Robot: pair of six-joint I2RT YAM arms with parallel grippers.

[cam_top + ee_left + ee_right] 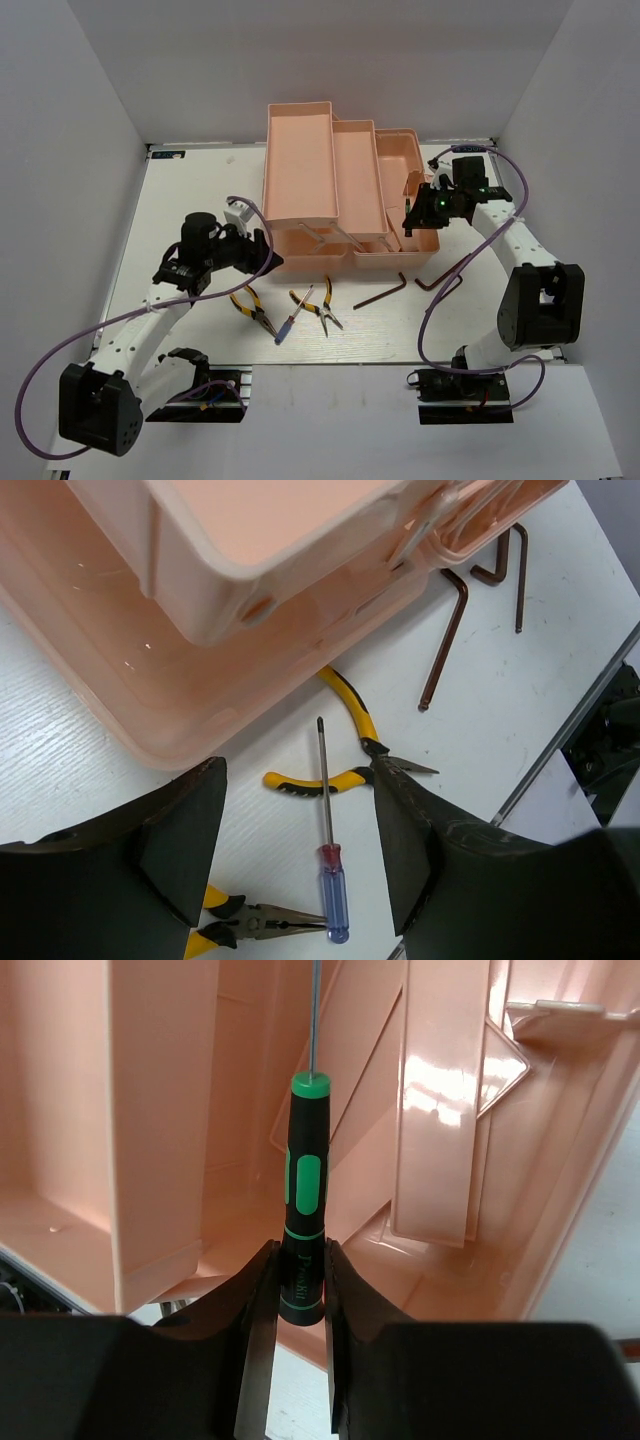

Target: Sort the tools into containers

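I have the right arm bent over the pink toolbox, centre right of the top view, with the right tool pinched on the green-black screwdriver. The left tool hangs wide and empty above the blue-handled screwdriver on the surface.

"Pro'sKit" on the green-black tool

Salmon-pink toolbox, two yellow-handled pliers, screwdriver, hex keys on white table

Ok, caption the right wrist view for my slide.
Right claw grips a green-black screwdriver by its handle, shaft pointing into the pink toolbox.
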